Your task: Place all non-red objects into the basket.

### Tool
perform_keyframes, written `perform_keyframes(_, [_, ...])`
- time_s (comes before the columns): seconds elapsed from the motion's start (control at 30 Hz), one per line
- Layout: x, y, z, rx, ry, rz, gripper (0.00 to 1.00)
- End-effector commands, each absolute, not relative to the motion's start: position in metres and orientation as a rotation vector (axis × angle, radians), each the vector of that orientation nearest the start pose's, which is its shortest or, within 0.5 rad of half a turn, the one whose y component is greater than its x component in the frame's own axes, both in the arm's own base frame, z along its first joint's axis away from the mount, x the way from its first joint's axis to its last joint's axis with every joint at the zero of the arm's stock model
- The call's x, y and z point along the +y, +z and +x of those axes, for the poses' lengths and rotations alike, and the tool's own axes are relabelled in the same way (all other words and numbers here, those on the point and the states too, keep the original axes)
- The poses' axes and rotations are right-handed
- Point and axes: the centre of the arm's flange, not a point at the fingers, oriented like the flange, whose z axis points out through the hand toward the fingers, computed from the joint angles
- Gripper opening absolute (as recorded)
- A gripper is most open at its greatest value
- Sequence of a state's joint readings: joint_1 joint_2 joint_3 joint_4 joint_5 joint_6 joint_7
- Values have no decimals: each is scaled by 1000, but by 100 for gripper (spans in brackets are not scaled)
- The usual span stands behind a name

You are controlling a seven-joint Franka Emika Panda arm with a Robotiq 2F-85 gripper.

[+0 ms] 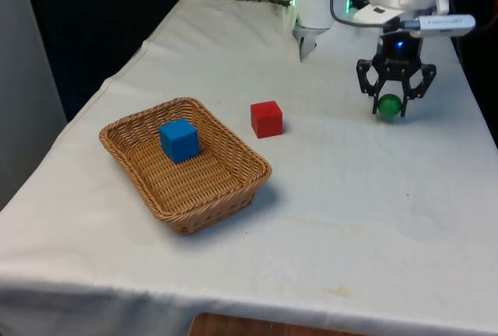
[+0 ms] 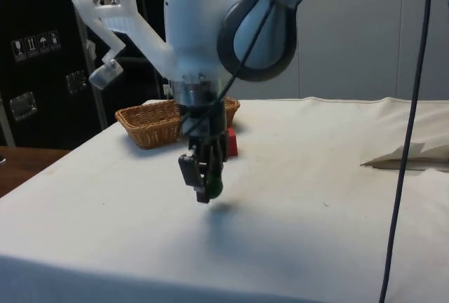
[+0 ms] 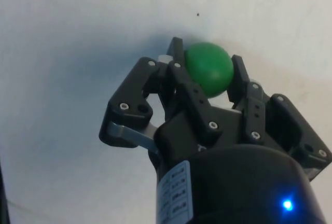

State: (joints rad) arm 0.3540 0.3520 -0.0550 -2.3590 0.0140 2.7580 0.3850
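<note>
Green ball [image 1: 389, 106]: held between the fingers of the gripper [image 1: 391, 104], which is closed on it at the ball's widest part; the wrist view confirms a pad on each flank [image 3: 208, 68]. In the front view the ball sits at about three o'clock from the red cube [image 1: 267, 118], well apart from it, and farther still from the basket [image 1: 233, 196]. The side view suggests the ball is just clear of the cloth, with a shadow beneath, though contact cannot be ruled out from that angle.

Assessment of the step in hand: carrying the ball to the basket. The grip should stay firm, since a smooth sphere can roll out of flat pads. The lift ought to clear the woven rim, the path pass above the red cube without touching it, and release come low over the basket floor, beside the blue cube [image 1: 180, 140] lying inside.

Condition of the ball: plain, matte green, round, unmarked, small enough to fit between the fingers.
</note>
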Motion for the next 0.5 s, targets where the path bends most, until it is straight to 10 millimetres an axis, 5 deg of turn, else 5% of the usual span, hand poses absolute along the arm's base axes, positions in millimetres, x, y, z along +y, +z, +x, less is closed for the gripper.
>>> perform_keyframes(0.0, [149,192,492,153,-71,-3135,0])
perform_keyframes(0.47, [146,246,506,163,-87,-3128,0])
